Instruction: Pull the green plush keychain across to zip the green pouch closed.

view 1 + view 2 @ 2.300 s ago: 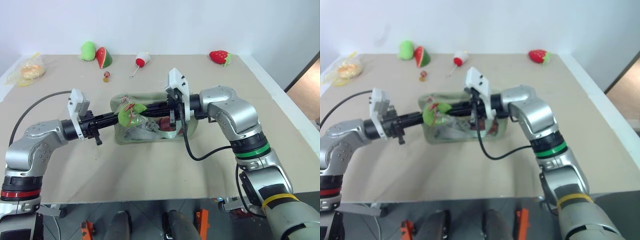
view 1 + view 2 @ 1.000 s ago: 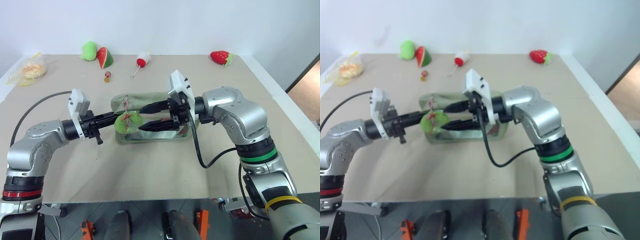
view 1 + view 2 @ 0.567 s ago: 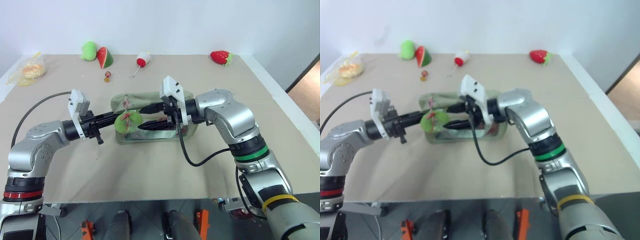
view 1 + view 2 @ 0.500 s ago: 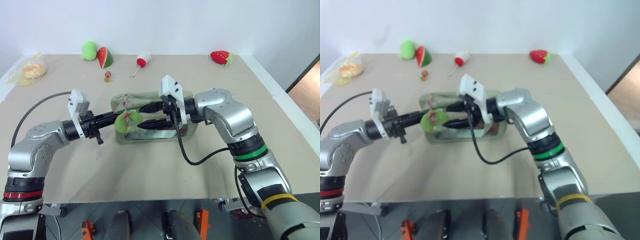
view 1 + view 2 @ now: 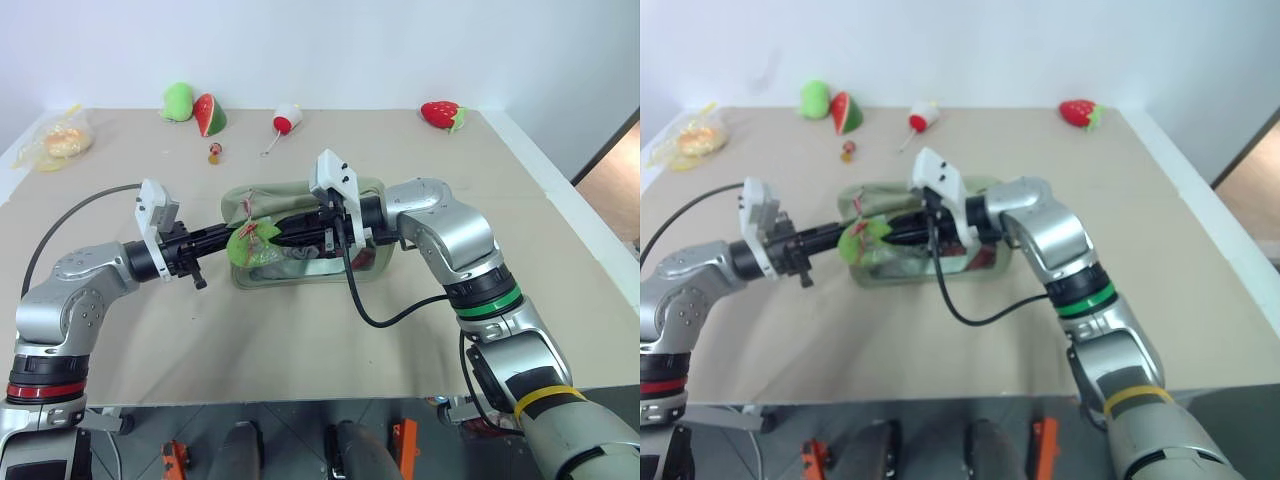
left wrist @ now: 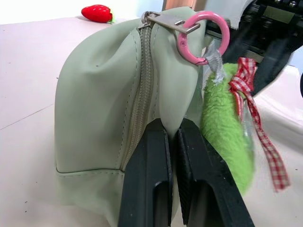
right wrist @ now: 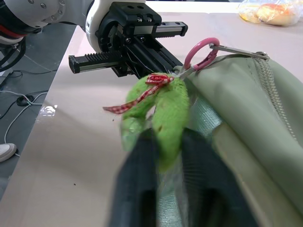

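2 grippers are engaged on the green pouch [image 5: 345,262], which lies mid-table [image 5: 300,360]. The left gripper [image 6: 171,142] is pinched shut on fabric at the pouch's end beside the zipper [image 6: 142,94]. The right gripper [image 7: 168,151] is closed on the green plush keychain [image 7: 165,111], hanging from a pink ring [image 6: 201,38]. Risks, largest first: pouch dragging if the anchor slips; soft plush sliding from the fingers; ring or cord straining under an off-line pull.

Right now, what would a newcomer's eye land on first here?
Mid-table, the pale sage-green fabric pouch pinned between both arms: the left gripper has its jaws shut on the pouch's end, the right gripper has its jaws shut on the small lime-green plush keychain. Next, the pink ring linking the keychain to the zipper pull.
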You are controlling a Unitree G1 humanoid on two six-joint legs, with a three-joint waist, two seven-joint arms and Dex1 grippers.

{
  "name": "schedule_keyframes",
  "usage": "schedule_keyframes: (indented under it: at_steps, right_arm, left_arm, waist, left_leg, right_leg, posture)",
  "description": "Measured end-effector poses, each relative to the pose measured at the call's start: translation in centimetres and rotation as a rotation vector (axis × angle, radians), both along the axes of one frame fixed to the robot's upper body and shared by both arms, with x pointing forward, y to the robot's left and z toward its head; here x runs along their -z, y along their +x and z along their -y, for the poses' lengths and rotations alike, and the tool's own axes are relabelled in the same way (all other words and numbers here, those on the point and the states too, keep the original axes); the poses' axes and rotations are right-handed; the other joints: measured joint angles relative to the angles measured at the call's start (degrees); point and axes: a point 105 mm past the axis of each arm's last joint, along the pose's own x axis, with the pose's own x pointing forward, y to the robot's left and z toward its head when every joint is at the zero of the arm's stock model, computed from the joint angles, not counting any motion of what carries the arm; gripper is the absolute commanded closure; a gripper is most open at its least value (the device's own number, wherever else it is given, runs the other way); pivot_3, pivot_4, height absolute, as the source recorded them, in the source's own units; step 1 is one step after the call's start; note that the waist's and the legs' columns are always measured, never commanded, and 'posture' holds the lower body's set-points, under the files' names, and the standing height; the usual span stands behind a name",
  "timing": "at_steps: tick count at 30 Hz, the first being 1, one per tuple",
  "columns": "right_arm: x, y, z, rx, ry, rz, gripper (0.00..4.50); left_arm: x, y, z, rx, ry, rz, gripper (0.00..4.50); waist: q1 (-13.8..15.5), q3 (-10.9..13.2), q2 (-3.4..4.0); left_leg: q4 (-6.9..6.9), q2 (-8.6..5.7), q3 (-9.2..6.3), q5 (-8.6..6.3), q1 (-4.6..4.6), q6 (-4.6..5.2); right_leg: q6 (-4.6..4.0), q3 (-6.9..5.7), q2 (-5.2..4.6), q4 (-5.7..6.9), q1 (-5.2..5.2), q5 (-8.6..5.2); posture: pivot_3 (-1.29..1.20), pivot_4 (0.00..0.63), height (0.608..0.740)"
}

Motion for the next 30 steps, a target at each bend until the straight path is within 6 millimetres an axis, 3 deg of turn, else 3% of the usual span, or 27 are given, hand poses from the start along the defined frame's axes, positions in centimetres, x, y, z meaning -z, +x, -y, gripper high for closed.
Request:
schedule_keyframes:
  at_steps: [11,18,22,30]
  right_arm:
    - [-0.7,0.3,0.2,0.014,0.004,0.023,4.47]
    - [-8.5,0.4,1.5,0.049,0.099,0.199,4.47]
    - [-8.6,0.4,1.6,0.052,0.096,0.2,4.47]
    - [-8.6,1.2,4.1,0.115,0.013,0.298,4.47]
  left_arm:
    - [0.0,0.0,0.0,0.0,-0.002,-0.001,4.5]
    - [0.0,-0.1,0.1,0.006,-0.005,0.002,4.5]
    - [-0.1,-0.1,0.1,0.008,-0.008,0.006,4.5]
    - [-0.1,-0.1,0.2,0.013,-0.011,0.009,4.5]
  waist:
    - [0.0,0.0,0.02]
    - [0.0,0.0,0.01]
    - [0.0,0.0,0.01]
    - [0.1,0.0,0.01]
  left_leg:
    - [0.0,0.0,0.01,0.0,-0.01,0.0]
    - [-0.07,0.0,0.01,-0.01,-0.05,-0.01]
    - [-0.07,0.0,0.01,0.0,-0.18,0.0]
    - [-0.03,-0.04,0.03,0.0,-0.4,-0.01]
  right_leg:
    - [-0.01,0.0,-0.01,0.0,-0.02,-0.01]
    - [0.0,-0.01,0.0,0.0,-0.09,-0.01]
    - [0.02,-0.01,0.0,0.0,-0.25,0.0]
    - [0.1,0.02,-0.04,0.0,-0.47,0.05]
  posture:
    - [0.0,0.15,0.74]
    - [0.0,0.15,0.74]
    - [0.0,0.15,0.74]
    - [0.0,0.15,0.74]
